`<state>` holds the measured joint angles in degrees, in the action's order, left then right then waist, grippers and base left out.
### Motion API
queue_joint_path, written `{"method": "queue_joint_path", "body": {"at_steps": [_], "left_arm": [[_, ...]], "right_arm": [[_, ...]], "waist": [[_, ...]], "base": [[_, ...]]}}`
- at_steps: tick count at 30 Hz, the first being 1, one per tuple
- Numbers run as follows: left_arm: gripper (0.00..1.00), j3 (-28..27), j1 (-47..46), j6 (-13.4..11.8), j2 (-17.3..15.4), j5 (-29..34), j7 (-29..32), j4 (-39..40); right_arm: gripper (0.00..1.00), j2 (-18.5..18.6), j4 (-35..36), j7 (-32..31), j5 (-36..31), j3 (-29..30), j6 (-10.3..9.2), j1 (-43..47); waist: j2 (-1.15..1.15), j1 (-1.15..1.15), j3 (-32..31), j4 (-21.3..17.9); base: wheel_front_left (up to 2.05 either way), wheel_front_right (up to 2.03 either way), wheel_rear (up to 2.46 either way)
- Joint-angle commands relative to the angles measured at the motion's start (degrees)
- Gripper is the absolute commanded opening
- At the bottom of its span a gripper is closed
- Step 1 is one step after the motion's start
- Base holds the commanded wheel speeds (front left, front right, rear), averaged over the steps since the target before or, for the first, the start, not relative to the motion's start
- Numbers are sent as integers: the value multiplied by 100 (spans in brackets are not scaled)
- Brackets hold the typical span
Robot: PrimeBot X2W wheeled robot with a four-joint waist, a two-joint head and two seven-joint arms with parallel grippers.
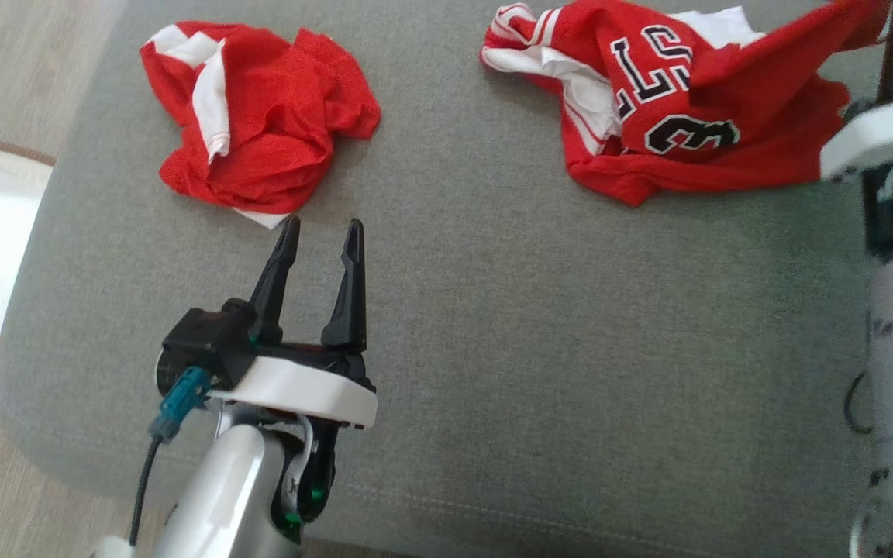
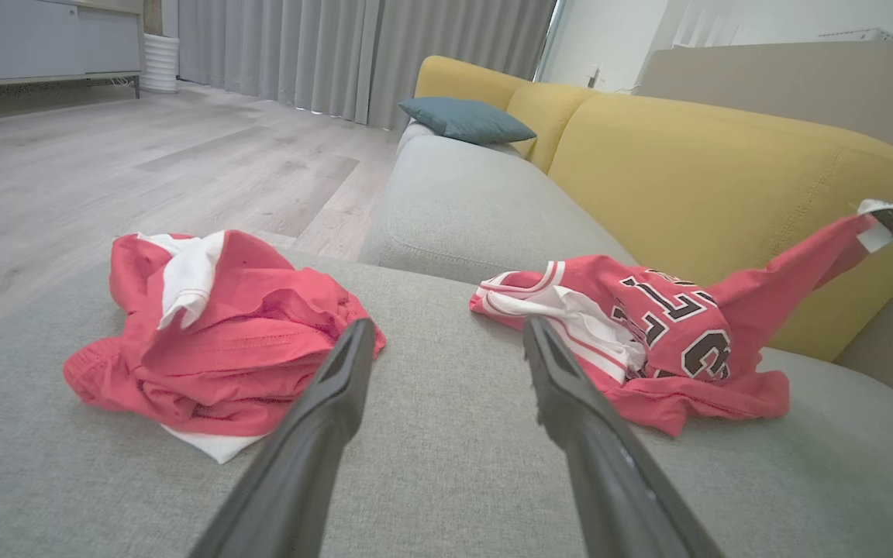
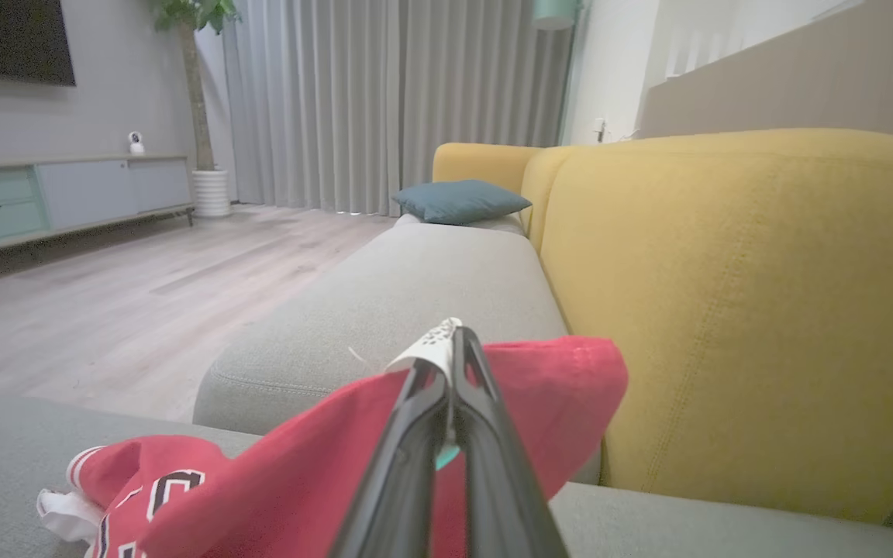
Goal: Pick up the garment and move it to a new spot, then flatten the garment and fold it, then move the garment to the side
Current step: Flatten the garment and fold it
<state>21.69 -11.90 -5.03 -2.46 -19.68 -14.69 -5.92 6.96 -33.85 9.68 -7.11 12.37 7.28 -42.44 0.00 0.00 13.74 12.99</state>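
While left pincer (image 1: 323,225) gapes empty, right pincer (image 3: 450,341) (clamped tight) holds the jersey (image 1: 764,101).

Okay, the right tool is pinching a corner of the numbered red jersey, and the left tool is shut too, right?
Not quite: the left tool is open, spread wide and holding nothing, as the head view shows. The right tool is indeed pinching a corner of the numbered red jersey.

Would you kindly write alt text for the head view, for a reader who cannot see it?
The shut right pincer holds a corner of the numbered red jersey at upper right of the grey sofa seat. The open left pincer points toward a second crumpled red garment at upper left.
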Motion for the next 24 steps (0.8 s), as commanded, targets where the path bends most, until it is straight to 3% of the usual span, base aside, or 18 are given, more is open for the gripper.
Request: {"method": "queue_joint_path", "body": {"at_steps": [1,9,10,11,17,24], "left_arm": [[100,-143,-84,-7,-42,-29,-30,192],[100,15,-280,-8,-42,-123,-30,226],[100,28,-301,-22,-42,-145,-30,235],[100,41,-318,-33,-42,-164,-30,244],[100,45,-344,-83,-42,-190,-30,245],[100,-86,-367,-51,-42,-110,-30,215]], "right_arm": [[0,113,216,-159,-96,-211,21,-385],[0,878,-993,-609,-435,-694,21,-1690],[41,953,-1219,-657,-448,-711,21,-1848],[100,1003,-1456,-715,-418,-697,21,-2001],[100,1153,-2367,-522,-293,-1102,21,-2499],[100,1107,-2856,-30,-22,-1381,21,-2503]], "waist": [[0,0,102,75],[0,0,522,391],[0,0,565,419],[0,0,602,443],[0,0,656,407],[0,0,465,102]], "base": [[0,0,0],[0,0,0],[0,0,0],[0,0,0],[0,0,0],[0,0,0]]}}
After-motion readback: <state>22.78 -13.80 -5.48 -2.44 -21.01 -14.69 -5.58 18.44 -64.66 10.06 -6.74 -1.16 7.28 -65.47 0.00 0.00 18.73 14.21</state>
